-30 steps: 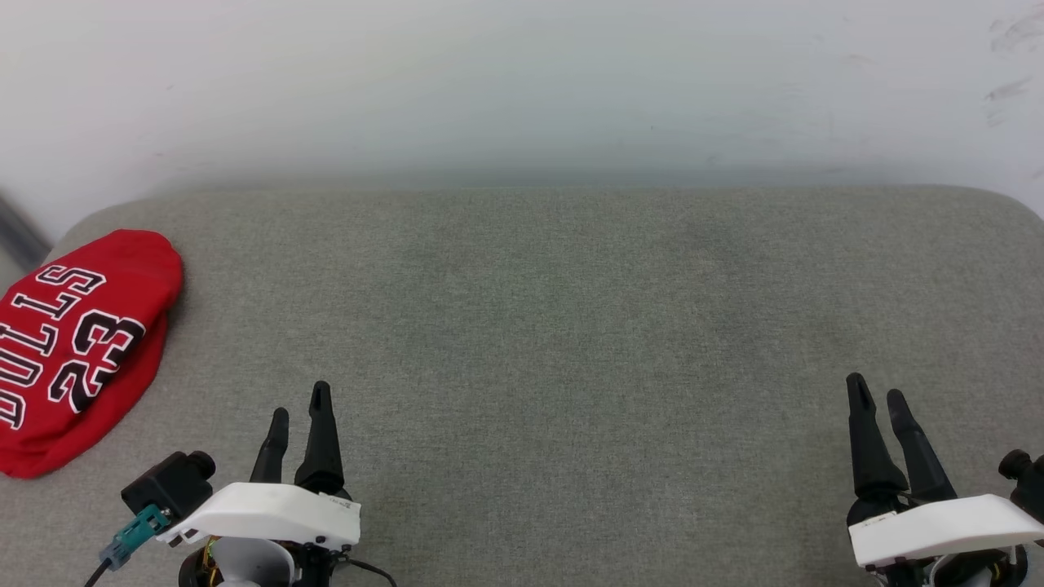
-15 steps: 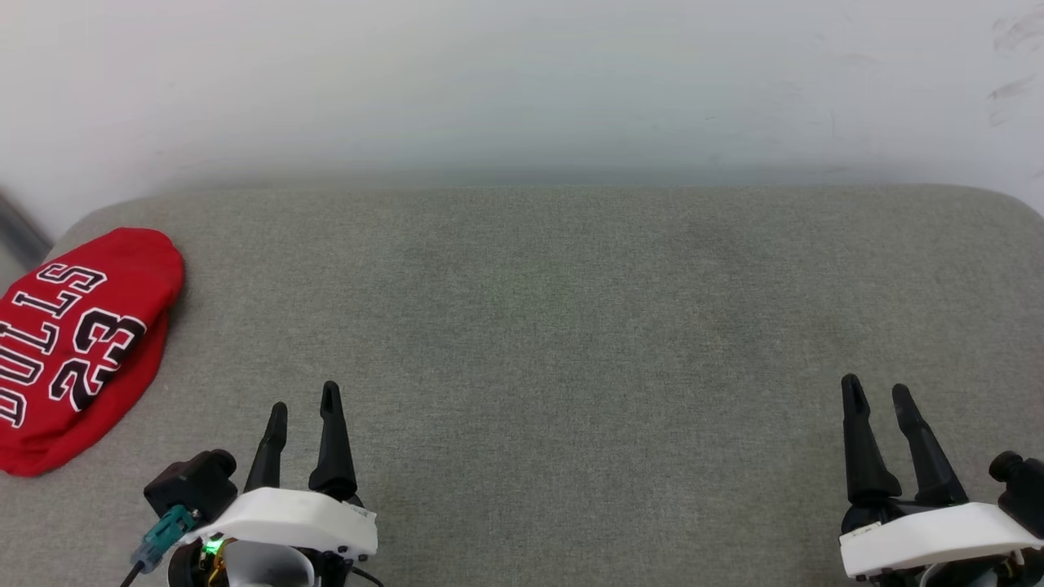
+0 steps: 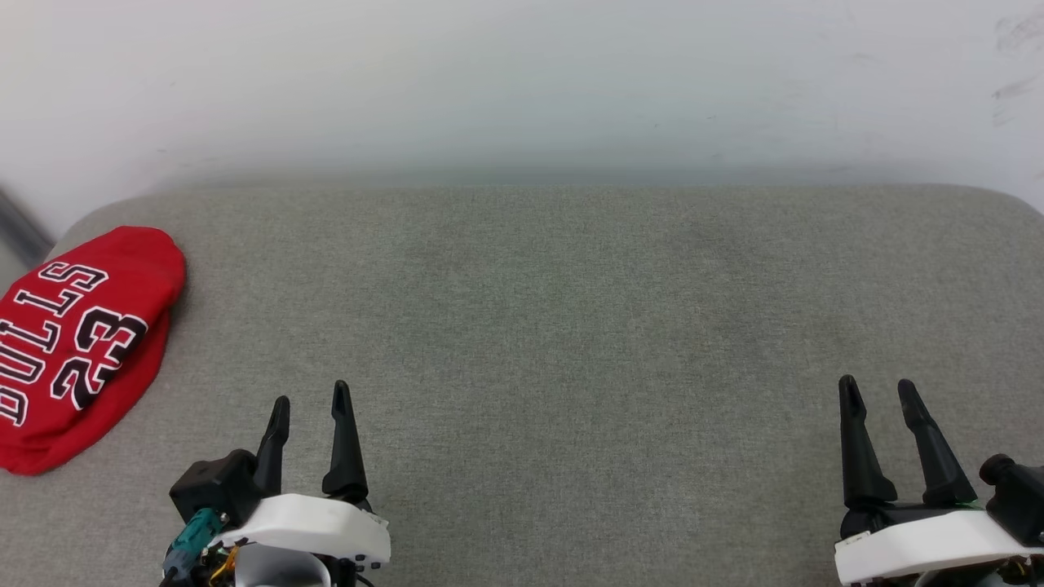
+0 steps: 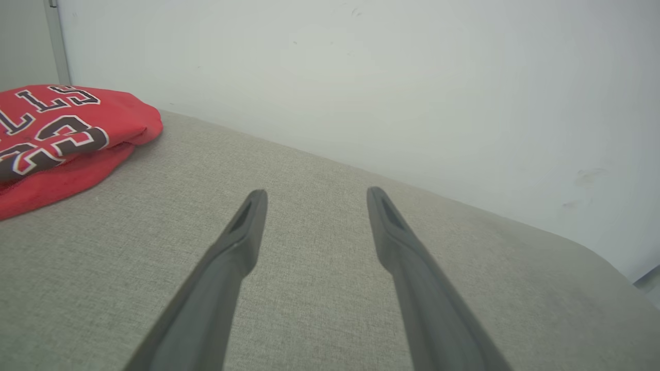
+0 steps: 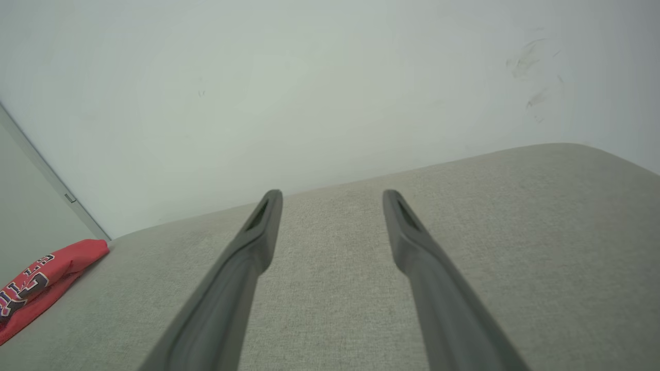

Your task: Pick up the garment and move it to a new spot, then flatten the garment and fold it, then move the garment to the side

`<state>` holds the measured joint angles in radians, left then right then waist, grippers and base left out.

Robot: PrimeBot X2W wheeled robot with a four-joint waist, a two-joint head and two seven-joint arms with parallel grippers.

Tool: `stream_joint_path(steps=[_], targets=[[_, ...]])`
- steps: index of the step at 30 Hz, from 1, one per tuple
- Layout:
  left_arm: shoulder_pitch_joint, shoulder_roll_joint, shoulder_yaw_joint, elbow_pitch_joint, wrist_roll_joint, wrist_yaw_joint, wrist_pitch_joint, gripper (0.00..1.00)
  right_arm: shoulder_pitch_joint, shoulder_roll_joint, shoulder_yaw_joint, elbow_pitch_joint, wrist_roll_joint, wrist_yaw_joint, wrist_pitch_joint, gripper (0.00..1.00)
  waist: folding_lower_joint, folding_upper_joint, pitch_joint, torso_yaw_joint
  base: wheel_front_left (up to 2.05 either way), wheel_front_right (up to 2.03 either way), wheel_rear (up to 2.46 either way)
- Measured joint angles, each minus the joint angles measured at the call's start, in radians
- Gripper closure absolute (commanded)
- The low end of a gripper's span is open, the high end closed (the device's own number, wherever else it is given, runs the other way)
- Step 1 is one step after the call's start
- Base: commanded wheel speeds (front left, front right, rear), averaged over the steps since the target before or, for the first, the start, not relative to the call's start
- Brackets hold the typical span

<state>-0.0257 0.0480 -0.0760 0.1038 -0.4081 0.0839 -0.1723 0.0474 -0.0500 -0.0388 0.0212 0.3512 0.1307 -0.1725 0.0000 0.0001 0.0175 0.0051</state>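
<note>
**Shirt folded and parked at the left, both arms free**

We are judging the task as all but finished. The shirt (image 3: 77,342) is lying folded in a compact bundle at the far left edge of the grey bench (image 3: 571,326), lettering up, well apart from both arms. Nothing is looking left to do.

The left end effector (image 3: 311,393) and right end effector (image 3: 878,383) are standing wide open near the front edge, holding nothing.

The head view is giving us both end effectors and the bundle's spot at once, though the bundle is running past the picture's left edge. The left wrist view is giving us the fold side-on, a top layer lying over a lower red one. The right wrist view is adding scuff marks (image 5: 531,67) on the wall (image 5: 309,77).
</note>
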Motion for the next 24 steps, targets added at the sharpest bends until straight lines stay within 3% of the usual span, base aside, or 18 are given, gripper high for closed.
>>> stream_joint_path(steps=[24], targets=[[0.019,0.001,-0.026,0.007,0.187,0.022,-0.052,0.00,0.025,0.000,-0.005,-0.012,-0.156,0.000,-0.053,0.00,0.0000,0.0000,0.001,0.003,0.00,0.00,0.00]])
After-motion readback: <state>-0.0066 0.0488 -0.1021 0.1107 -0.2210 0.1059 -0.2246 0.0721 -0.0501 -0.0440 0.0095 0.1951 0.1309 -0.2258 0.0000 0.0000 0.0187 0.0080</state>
